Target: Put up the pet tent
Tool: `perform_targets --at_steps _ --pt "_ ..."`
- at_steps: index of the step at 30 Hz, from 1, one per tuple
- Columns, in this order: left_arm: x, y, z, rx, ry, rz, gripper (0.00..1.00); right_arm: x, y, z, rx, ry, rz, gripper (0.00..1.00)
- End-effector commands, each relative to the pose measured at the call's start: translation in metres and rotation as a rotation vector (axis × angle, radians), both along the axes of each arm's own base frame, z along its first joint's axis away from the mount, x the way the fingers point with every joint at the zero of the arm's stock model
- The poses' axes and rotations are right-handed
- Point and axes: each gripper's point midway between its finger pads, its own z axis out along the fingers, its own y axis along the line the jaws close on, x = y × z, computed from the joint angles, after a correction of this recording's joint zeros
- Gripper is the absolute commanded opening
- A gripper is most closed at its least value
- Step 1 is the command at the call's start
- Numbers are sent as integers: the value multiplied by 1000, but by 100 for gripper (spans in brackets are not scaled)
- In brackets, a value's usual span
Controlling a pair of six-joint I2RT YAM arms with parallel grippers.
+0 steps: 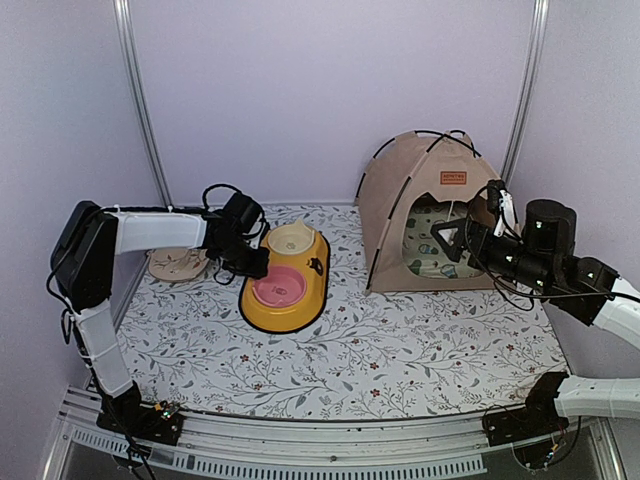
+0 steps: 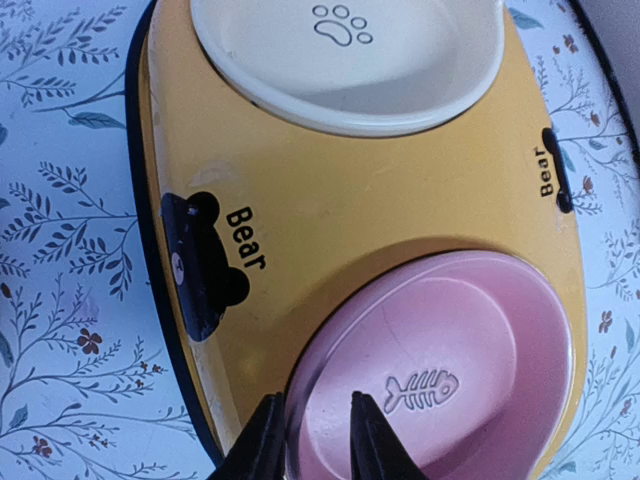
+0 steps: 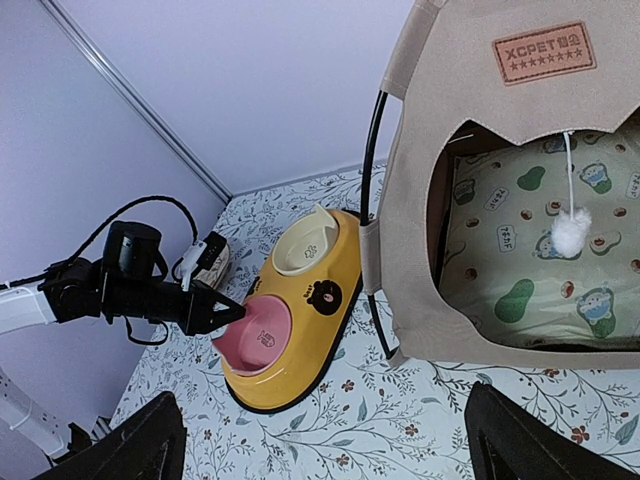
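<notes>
Our left gripper point(image 2: 315, 415) sat over the pink bowl's point(image 2: 450, 370) rim, maybe to move it, grip unclear, while our right gripper point(image 3: 325, 440) hung wide open facing the pet tent point(image 1: 425, 190), already standing back right.

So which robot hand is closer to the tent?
Right. The right gripper hangs just in front of the doorway of the tent; the left gripper is across the table, at the pink bowl of the feeder.
</notes>
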Motion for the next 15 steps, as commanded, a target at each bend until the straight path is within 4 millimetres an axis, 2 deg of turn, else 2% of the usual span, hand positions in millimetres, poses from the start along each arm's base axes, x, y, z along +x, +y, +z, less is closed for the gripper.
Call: perform_targets --at_steps 1,6,10,15 --pt "7 -11 20 -24 -62 -13 24 0 -3 7 12 -11 -15 99" --pt "3 -4 17 -4 -63 -5 24 1 -1 7 10 -9 -11 99" --pt "-3 0 4 7 -42 -2 17 2 0 6 11 -9 -6 99" --pt "-5 2 -2 10 -35 3 11 2 1 5 10 -4 -2 99"
